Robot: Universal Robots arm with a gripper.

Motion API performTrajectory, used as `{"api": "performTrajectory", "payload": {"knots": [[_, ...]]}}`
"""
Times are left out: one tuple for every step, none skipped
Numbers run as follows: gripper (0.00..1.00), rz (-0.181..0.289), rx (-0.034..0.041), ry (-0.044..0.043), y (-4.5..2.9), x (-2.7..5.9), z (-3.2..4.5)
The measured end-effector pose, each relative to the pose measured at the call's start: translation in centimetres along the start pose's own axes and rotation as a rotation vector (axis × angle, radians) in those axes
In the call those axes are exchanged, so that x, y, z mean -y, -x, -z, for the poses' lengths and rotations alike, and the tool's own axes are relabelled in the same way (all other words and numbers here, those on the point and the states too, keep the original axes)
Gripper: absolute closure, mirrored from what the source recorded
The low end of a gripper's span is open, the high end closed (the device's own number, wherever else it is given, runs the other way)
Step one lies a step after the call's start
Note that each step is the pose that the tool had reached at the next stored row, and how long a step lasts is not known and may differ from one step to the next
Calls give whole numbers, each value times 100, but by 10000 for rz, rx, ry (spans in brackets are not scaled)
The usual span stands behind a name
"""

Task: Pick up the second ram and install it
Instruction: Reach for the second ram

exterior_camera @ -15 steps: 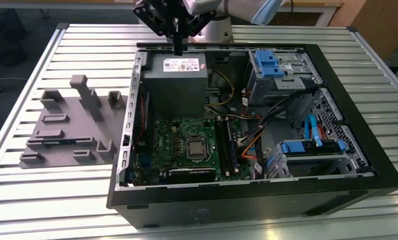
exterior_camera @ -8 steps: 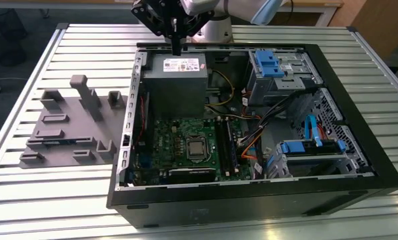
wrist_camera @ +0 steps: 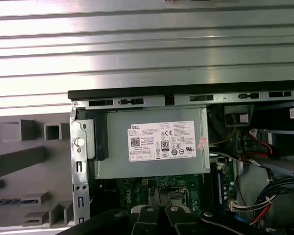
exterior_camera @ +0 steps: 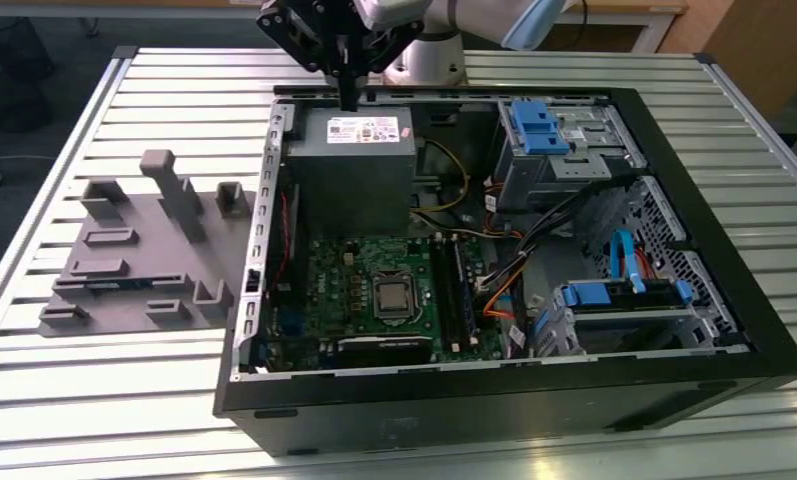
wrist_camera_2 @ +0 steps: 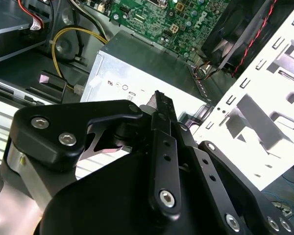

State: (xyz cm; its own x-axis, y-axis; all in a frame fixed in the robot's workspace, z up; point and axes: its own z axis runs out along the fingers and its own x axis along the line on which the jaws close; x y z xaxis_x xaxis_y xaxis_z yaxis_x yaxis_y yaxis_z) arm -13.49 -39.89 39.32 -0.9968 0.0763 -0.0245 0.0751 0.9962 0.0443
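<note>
My pincer [exterior_camera: 349,97] is clenched, fingers pressed together. It hangs over the back rim of the open computer case [exterior_camera: 718,335], right above the power supply [exterior_camera: 351,150]. The second ram [wrist_camera: 10,200], as far as I can tell, is the thin strip with bluish marks standing on edge in a slot of the grey holder [exterior_camera: 131,250]. That is off to one side of my pincer and lower, outside the case wall; I'm not certain of it. The holder sits on the slatted counter [exterior_camera: 171,90] just beside the case, with a narrow gap between them. The holder's uprights stick up near the strip. Below my pincer, past the power supply, the motherboard [exterior_camera: 371,290] lies flat on the case floor. Long black slots [exterior_camera: 448,290] run along its side away from the holder, with cables [exterior_camera: 505,270] crowding close beside them. Case walls rise around the board and the top is open. Behind my pincer, wide counter slats give open room.
</note>
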Motion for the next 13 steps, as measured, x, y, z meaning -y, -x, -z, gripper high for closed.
{"api": "performTrajectory", "payload": {"knots": [[87,0,0,0,-7,0,0],[87,0,-1,0,-11,0,0],[87,0,0,0,-15,1,0],[87,0,-1,0,-20,1,1],[87,1,0,0,-23,2,1],[87,0,0,0,-28,2,1],[87,1,0,0,-32,2,1],[87,0,0,1,-37,3,1],[87,1,0,0,-41,3,1],[87,1,0,0,-45,3,1],[87,1,0,0,-50,4,1],[87,1,-1,0,-56,4,2],[87,0,0,0,-62,5,1]]}}
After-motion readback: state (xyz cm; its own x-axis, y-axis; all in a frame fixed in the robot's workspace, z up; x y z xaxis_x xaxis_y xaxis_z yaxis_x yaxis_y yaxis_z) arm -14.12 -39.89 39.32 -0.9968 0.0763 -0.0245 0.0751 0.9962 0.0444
